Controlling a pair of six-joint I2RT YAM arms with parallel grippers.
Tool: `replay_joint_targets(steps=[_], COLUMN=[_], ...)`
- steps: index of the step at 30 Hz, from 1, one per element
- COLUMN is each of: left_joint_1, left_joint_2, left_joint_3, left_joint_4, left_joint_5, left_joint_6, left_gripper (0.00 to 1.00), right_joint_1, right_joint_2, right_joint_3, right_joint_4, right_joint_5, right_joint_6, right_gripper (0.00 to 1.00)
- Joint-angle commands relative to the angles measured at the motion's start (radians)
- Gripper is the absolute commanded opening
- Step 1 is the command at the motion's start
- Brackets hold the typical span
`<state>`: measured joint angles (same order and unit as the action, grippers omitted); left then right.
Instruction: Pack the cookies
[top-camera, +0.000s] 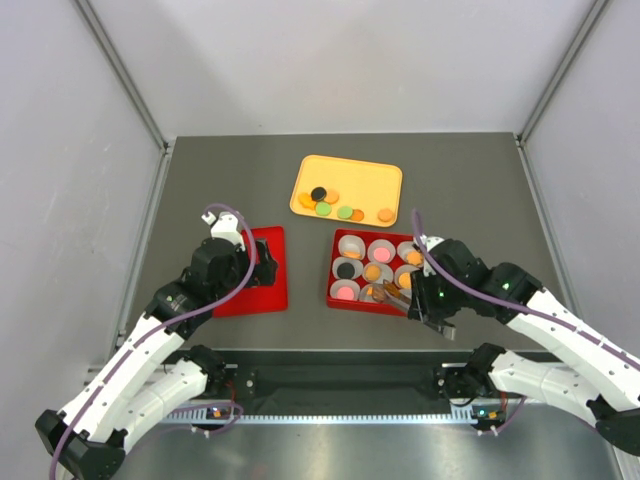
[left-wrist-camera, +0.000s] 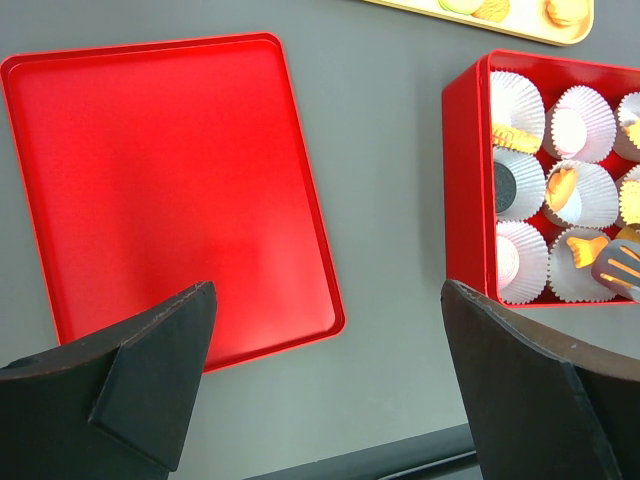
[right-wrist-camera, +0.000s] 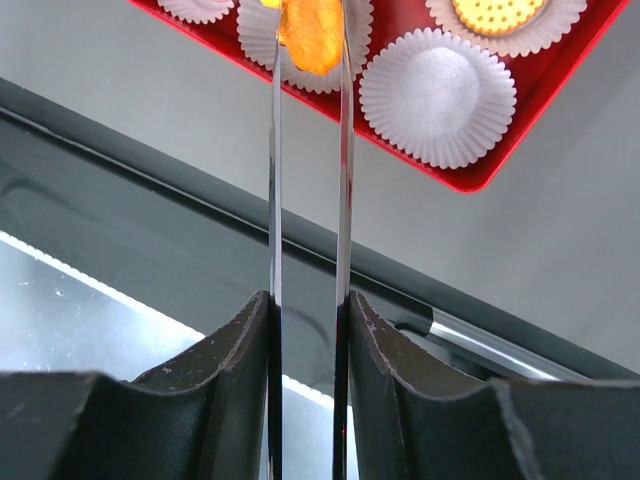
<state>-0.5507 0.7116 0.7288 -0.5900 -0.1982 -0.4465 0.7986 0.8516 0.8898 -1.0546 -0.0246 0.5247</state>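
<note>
You get only a corner of the red box (right-wrist-camera: 470, 178) at the top of the right wrist view; the orange cookie (right-wrist-camera: 312, 38) is clipped there too. The yellow tray (left-wrist-camera: 520, 25) runs off the left wrist view's top.

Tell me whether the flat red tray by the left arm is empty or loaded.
Empty, as far as shows. The flat red tray is bare red surface in the left wrist view; nothing lies on it.

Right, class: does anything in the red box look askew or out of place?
Yes. One orange cookie is pinched in the tongs above the paper cups in the red box, not flat inside one.
</note>
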Motion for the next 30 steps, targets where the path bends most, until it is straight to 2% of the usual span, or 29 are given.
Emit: replay_joint_targets(steps=[1,17,30], left_joint_1=[-0.003,-0.003,-0.003], left_joint_2=[-0.001,-0.004,-0.008], left_joint_3=[0.001,0.001,0.001], left_joint_4=[0.024,0.024,0.024], left_joint_5=[0.005,0.003,0.002], left_joint_6=[-0.001,-0.001,-0.001], left_gripper=[0.99,0.99,0.99], right_joint_1=[0.014,0.014,0.014], right_joint_2=[-0.005,0.003,0.015], right_joint_3=[0.014,0.018,0.05], right_joint_4=[0.001,0.004,-0.013], right_joint_5=[-0.011,-0.012,-0.006], right_joint_6=[-0.005,-0.012,-0.032], right_gripper=[0.32,0.4,0.41])
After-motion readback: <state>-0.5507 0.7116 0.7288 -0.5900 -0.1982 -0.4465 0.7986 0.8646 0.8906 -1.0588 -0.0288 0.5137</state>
